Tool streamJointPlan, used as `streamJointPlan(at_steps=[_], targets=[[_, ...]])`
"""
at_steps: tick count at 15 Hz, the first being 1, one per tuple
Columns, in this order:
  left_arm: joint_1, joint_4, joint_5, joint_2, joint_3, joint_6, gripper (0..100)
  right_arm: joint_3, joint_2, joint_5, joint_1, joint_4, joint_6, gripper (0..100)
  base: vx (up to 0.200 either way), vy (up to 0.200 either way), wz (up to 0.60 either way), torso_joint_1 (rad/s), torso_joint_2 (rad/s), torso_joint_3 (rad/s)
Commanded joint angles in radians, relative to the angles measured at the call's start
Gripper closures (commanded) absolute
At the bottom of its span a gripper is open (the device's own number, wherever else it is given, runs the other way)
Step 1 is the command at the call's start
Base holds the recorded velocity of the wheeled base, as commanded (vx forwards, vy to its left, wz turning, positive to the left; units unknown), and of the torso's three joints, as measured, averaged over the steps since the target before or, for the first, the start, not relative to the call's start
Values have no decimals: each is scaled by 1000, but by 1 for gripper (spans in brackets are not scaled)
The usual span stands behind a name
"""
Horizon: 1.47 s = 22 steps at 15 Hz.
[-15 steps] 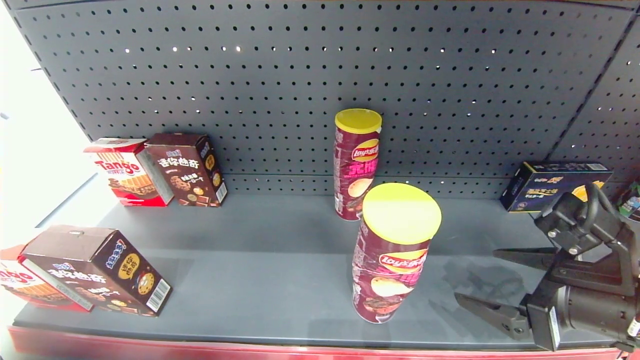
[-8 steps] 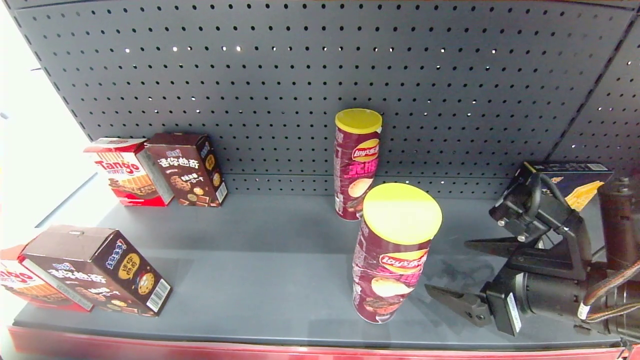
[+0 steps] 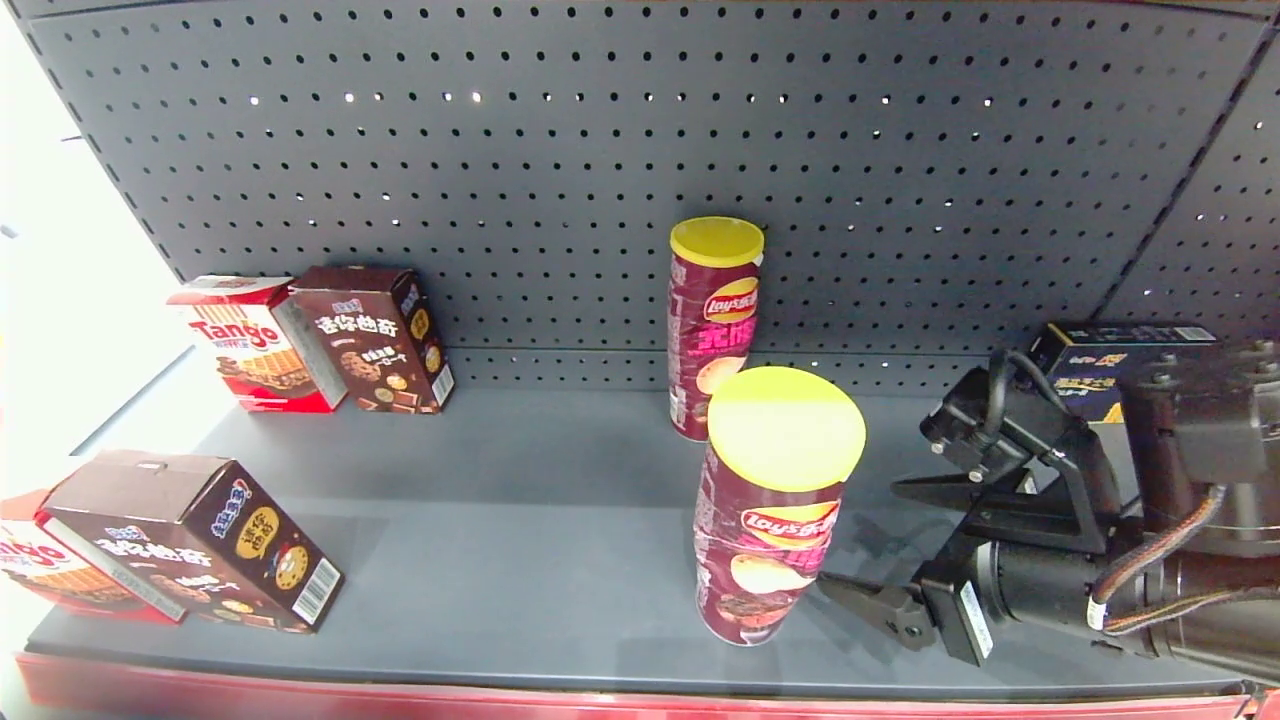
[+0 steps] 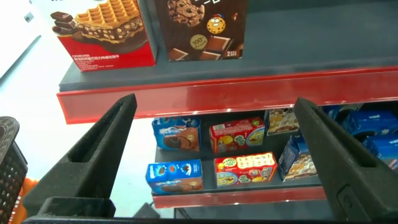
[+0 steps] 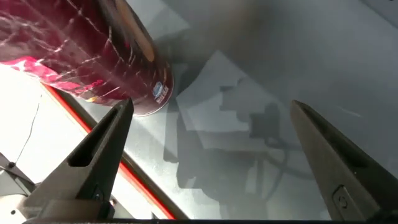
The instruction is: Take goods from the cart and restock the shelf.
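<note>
Pushed left, front can [image 3: 768, 520] touches right gripper [image 3: 860, 537], outside its spread jaws.

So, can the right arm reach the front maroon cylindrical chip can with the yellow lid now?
Probably yes. The open right tool sits right beside the front maroon cylindrical chip can on the grey shelf, with nothing between them.

the right gripper [image 5: 211, 104] has its two dark fingers spread wide over the grey shelf [image 5: 298, 50]. a maroon chip can [image 5: 93, 56] stands with its base just beside one fingertip; contact can't be judged. bare shelf with the gripper's shadow [image 5: 249, 137] lies between the fingers. the shelf's red front edge [image 5: 138, 184] runs past the can-side finger.
</note>
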Motion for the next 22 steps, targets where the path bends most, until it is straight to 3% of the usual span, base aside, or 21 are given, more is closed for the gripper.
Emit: streamJointPlan(at_steps=[1,16,22], targets=[[0,1,0,2,0,0,0,7,1,0,2,0,1,0,0,0,0,0,0,0],[0,1,0,2,0,0,0,15,6,0,48,0,-1,0,0,0,0,0,0,0],[0,1,0,2,0,0,0,71,-45,0,-1,-2,-1,0,0,0,0,0,0,0]])
